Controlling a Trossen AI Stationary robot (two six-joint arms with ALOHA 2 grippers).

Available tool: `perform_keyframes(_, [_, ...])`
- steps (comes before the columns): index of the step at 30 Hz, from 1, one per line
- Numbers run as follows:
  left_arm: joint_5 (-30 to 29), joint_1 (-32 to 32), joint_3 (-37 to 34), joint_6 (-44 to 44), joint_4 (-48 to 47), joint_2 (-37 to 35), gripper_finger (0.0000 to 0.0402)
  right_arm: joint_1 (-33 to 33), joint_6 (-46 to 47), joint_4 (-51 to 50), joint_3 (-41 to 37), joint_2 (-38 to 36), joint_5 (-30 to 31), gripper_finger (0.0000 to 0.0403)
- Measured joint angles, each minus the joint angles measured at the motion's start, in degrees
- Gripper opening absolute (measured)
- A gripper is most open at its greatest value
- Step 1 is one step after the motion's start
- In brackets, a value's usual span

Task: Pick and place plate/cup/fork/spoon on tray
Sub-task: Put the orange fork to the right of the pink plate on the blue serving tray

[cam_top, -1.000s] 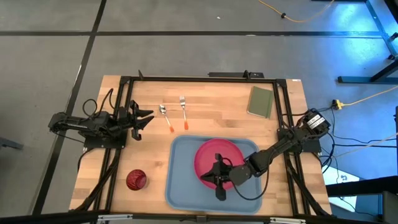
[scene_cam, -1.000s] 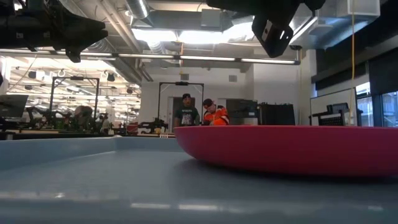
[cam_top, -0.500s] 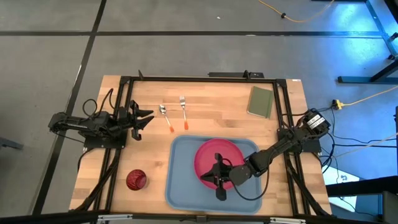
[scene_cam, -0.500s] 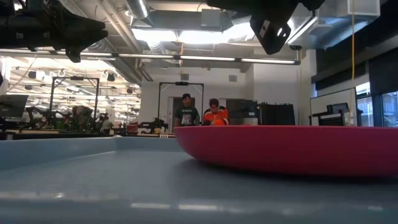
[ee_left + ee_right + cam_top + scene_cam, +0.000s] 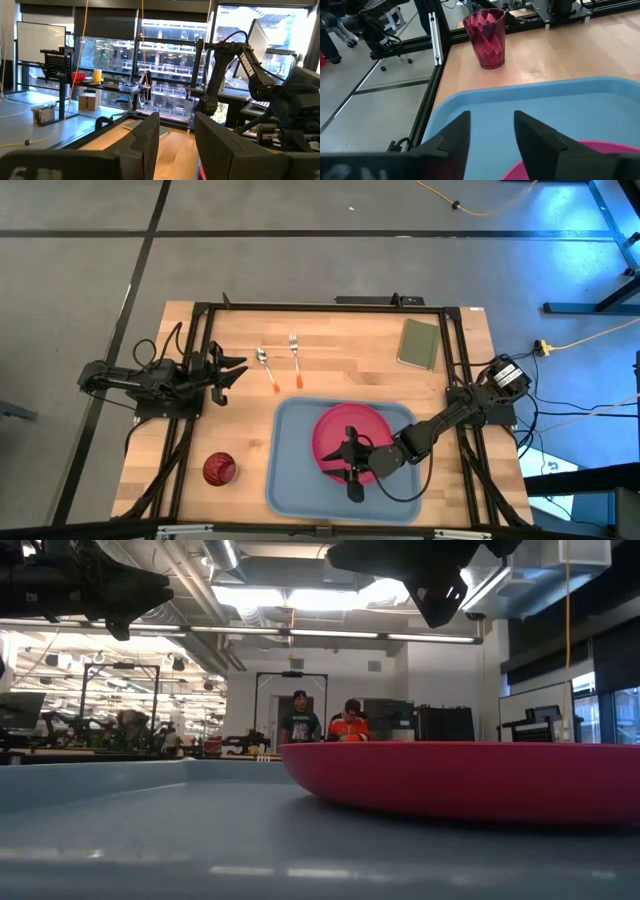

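The pink-red plate (image 5: pixel 352 435) lies flat on the light blue tray (image 5: pixel 295 470). My right gripper (image 5: pixel 345 470) hovers open over the plate's near-left rim (image 5: pixel 560 162), well above it in the low view (image 5: pixel 440 585), with tray floor (image 5: pixel 520 95) and the plate's edge showing between its fingers. The dark red cup (image 5: pixel 219 469) stands upright on the wood left of the tray. The spoon (image 5: pixel 266 368) and the fork (image 5: pixel 295 358) lie side by side beyond the tray. My left gripper (image 5: pixel 232 370) waits open at the table's left side, raised.
A green pad (image 5: pixel 418 343) lies at the far right of the table. Black frame rails (image 5: pixel 200 420) run along the table's edges. Bare wood shows between the cup and the cutlery. Two people (image 5: pixel 322 720) stand far off in the room behind.
My right gripper's fingers have spread apart above the plate's near-left rim without the hand shifting. The plate lies still on the tray.
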Motion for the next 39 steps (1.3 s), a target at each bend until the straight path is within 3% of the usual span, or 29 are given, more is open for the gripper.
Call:
perform_keyframes(6, [0.0,0.0,0.0,0.0,0.0,0.0,0.0115,0.0,0.7,0.0,0.0,0.0,-0.1,0.0176])
perform_keyframes(10, [0.0,0.0,0.0,0.0,0.0,0.0,0.0115,0.0,4.7,0.0,0.0,0.0,0.0,0.0163])
perform_keyframes(13, [0.0,0.0,0.0,0.0,0.0,0.0,0.0115,0.0,4.7,-0.1,0.0,0.0,-0.1,0.0129])
perform_keyframes(19, [0.0,0.0,0.0,0.0,0.0,0.0,0.0115,0.0,3.8,-0.4,0.0,0.0,-1.1,0.0024])
perform_keyframes(21, [0.0,0.0,0.0,0.0,0.0,0.0,0.0115,0.0,1.9,-0.4,0.0,0.0,-1.1,0.0008])
perform_keyframes(24, [0.0,0.0,0.0,0.0,0.0,0.0,0.0115,0.0,1.7,-0.4,0.0,0.0,1.0,0.0007])
perform_keyframes(31, [0.0,0.0,0.0,0.0,0.0,0.0,0.0115,-0.1,0.4,-0.7,0.0,0.0,15.4,0.0011])
perform_keyframes(35, [0.0,0.0,0.0,0.0,0.0,0.0,0.0115,-1.7,-3.7,-0.7,0.0,0.0,16.7,0.002])
perform_keyframes(39, [0.0,0.0,0.0,0.0,0.0,0.0,0.0115,-6.7,-7.6,-0.8,0.0,0.0,14.4,0.0019])
